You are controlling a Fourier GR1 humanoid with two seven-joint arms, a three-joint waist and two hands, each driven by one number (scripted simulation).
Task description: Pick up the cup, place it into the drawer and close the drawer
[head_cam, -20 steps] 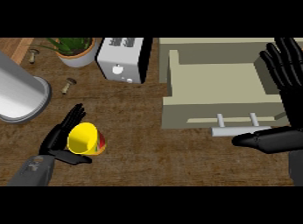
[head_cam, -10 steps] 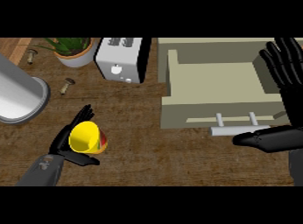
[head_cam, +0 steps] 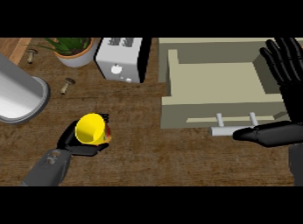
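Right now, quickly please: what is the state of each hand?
Left hand: shut on the yellow cup.
Right hand: open, holding nothing, resting at the view's right beside the open drawer.

Wood counter [head_cam: 180, 162]: toaster [head_cam: 121, 59], potted plant [head_cam: 73, 50], grey cylinder [head_cam: 12, 94].
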